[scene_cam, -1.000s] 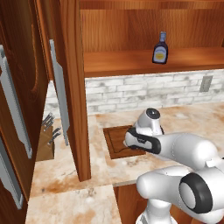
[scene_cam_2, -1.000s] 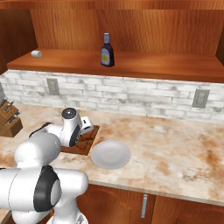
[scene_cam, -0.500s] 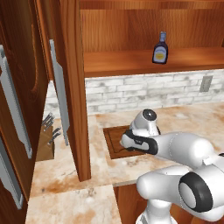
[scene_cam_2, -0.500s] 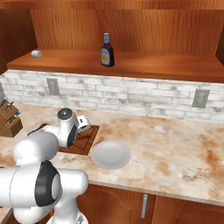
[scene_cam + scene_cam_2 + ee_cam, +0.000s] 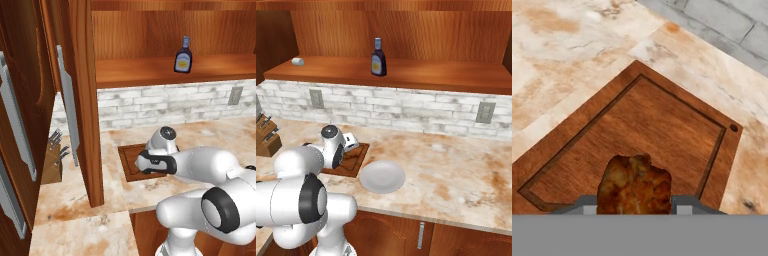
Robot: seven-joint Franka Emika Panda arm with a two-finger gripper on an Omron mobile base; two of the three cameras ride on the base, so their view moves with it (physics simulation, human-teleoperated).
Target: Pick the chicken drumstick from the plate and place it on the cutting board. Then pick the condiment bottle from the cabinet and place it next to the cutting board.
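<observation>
The dark brown chicken drumstick (image 5: 634, 184) sits between my gripper's (image 5: 634, 202) two fingertips, which are shut on it just above the cutting board (image 5: 657, 125). From the base, my hand (image 5: 156, 161) hovers low over the board (image 5: 128, 160), left of the bare white plate (image 5: 382, 176). The board (image 5: 357, 159) lies beside the plate. Up on the cabinet (image 5: 150, 72) shelf stands the condiment bottle (image 5: 183, 55), blue-capped and upright, also seen from the right (image 5: 377, 57).
An open cabinet door (image 5: 82, 110) with a grey bar handle hangs left of the board. A knife block (image 5: 54, 161) stands behind it. A small pale object (image 5: 298, 61) lies on the shelf's left end. Wall outlets (image 5: 485, 112) sit in the brick backsplash.
My hand has slid left and lower over the cutting board with the drumstick in its grip, away from the plate.
</observation>
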